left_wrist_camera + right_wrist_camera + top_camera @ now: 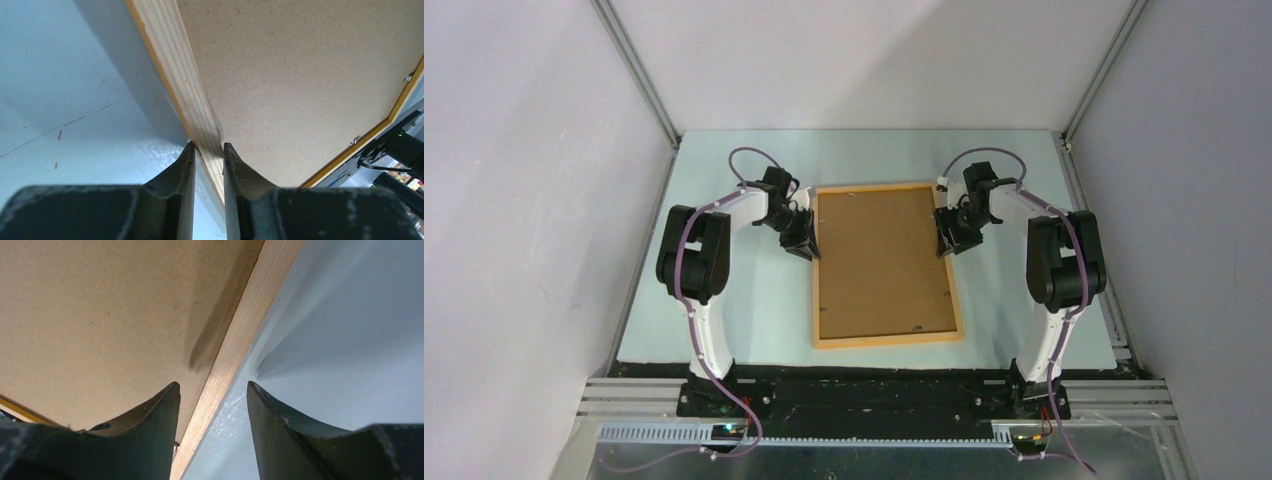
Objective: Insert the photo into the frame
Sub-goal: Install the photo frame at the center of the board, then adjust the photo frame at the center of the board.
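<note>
The light-orange wooden frame lies back side up in the middle of the table, with a plain brown backing board filling it. The photo is hidden. My left gripper is at the frame's left rail near the middle. In the left wrist view it is shut on that rail, one finger on each side. My right gripper is at the right rail. In the right wrist view it is open, and its fingers straddle the rail without touching it.
The pale blue-grey table is enclosed by white walls at the left, right and back. Small metal tabs hold the backing board along the frame's inner edge. The arm bases stand at the near edge.
</note>
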You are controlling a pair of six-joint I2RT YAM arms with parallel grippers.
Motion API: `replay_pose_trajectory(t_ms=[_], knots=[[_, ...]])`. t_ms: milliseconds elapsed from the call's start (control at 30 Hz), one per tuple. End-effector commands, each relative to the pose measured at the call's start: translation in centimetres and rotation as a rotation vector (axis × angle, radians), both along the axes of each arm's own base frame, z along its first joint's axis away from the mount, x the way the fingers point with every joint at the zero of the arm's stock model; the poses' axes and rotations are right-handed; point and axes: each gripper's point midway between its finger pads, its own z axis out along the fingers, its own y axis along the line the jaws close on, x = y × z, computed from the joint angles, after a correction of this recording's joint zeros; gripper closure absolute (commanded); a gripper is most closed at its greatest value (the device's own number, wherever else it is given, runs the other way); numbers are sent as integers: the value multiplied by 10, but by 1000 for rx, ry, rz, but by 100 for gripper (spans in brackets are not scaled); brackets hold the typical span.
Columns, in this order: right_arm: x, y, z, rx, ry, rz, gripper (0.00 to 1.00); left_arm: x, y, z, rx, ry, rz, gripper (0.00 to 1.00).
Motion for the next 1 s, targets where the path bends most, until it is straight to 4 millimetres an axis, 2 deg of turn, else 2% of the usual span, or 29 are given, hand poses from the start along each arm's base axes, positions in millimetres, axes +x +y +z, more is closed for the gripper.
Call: replay_pose_trajectory(t_ms=[0,333,400,467,533,567,600,667,767,800,967], knots=[[18,5,3,-18,-44,4,47,-2,-12,31,-105,-42,-33,99],[31,4,-4,-64,-47,22,75,-6,-18,37,-150,-44,-60,89],[36,3,-3,-76,-50,30,81,-6,-19,39,-155,-51,-67,83],[41,0,-2,-88,-56,42,88,-6,-18,40,-153,-56,-68,69],[47,-2,-1,-104,-63,56,94,-5,-16,40,-146,-62,-66,47],[51,-4,1,-112,-74,73,96,-4,-15,40,-141,-64,-64,41],[56,-4,1,-118,-79,81,99,-3,-14,41,-141,-68,-61,31],[62,-8,2,-131,-85,111,100,1,-12,44,-139,-78,-53,18],[68,-17,-1,-170,-90,182,100,10,-1,48,-119,-104,-30,7],[76,-19,3,-182,-111,196,100,15,3,50,-101,-121,-28,3],[87,-39,-9,-264,-119,374,100,34,29,55,13,-204,-23,0]])
